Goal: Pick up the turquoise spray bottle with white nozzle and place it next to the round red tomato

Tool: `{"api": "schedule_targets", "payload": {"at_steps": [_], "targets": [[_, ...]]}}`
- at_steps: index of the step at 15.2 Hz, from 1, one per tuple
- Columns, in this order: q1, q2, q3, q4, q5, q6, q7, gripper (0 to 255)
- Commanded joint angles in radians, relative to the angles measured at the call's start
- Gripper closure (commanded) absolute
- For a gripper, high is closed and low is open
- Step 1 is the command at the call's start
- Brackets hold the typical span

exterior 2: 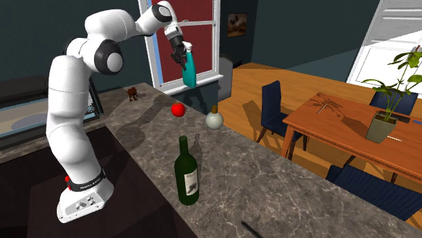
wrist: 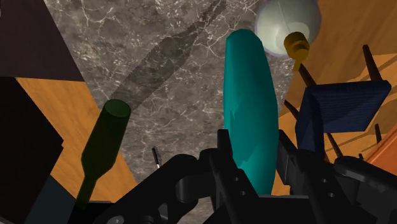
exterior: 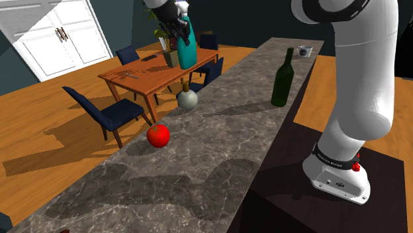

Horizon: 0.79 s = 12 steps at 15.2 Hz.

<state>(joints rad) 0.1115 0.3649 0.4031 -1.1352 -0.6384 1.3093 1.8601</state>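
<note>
— What has the gripper (exterior: 179, 26) got?
— Its fingers are clamped on the turquoise spray bottle (exterior: 186, 51), which hangs from them high above the stone counter (exterior: 218, 159).
— And the tomato (exterior: 158, 136)?
— On the counter, well below the gripper. A round white flask (exterior: 187, 98) sits nearly under the spray bottle's base, and a green wine bottle (exterior: 283, 78) stands off to one side.

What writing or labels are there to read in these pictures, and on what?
None can be read.
Arm's base band: pale lettering, too small to read.
Green bottle's label: marks too blurred to read.
Turquoise spray bottle: no writing shows.
</note>
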Motion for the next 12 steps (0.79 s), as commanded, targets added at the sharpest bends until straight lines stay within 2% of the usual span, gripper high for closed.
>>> {"api": "schedule_targets", "payload": {"at_steps": [1, 4, 5, 6, 8, 12], "targets": [[0.056, 0.061, 0.008, 0.095, -0.025, -0.056, 0.025, 255], [0.157, 0.167, 0.008, 0.265, -0.067, -0.144, 0.05, 255], [0.199, 0.214, 0.003, 0.344, -0.087, -0.18, 0.05, 255], [0.261, 0.29, -0.01, 0.475, -0.118, -0.234, 0.036, 255], [0.226, 0.241, 0.002, 0.362, -0.09, -0.182, 0.073, 255], [0.178, 0.186, 0.02, 0.213, -0.057, -0.104, 0.121, 255]]}}
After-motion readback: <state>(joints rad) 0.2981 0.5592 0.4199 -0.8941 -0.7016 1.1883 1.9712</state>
